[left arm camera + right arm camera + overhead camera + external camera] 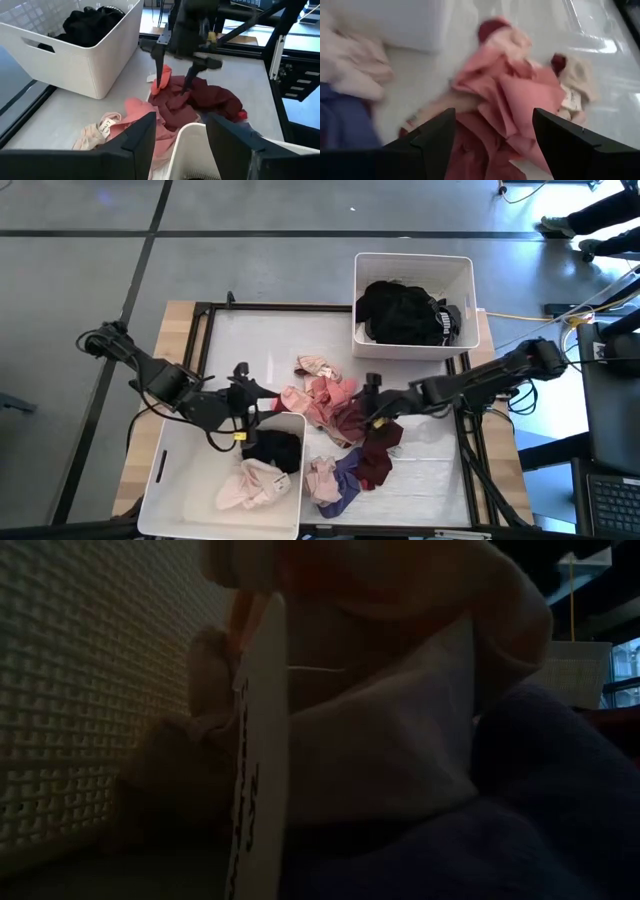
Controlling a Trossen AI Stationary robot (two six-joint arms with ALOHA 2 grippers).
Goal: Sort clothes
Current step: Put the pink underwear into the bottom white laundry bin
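Note:
A loose pile of clothes (335, 415) lies mid-table: pink garments (510, 95), maroon ones (210, 97), a purple one (345, 480) and pale pieces. My right gripper (174, 85) hangs open over the pile where pink meets maroon, one finger on each side of a fold. My left gripper (180, 132) is open with nothing in it, above the far rim of the near-left white bin (165, 480). That bin holds a black garment (272, 450) and a pale pink one (250, 485). The far white bin (412, 262) holds black clothes (405, 313). My right gripper comes at the pile slanting down from the table's right side, its open fingertips (160, 82) over the pink and maroon cloth. I cannot tell whether the tips touch the cloth.
The low view is filled by pale cloth with a label (400, 720) beside the bin's ribbed wall (80, 690). A black frame (205, 340) runs round the white table surface. Bare surface lies between the pile and the far bin.

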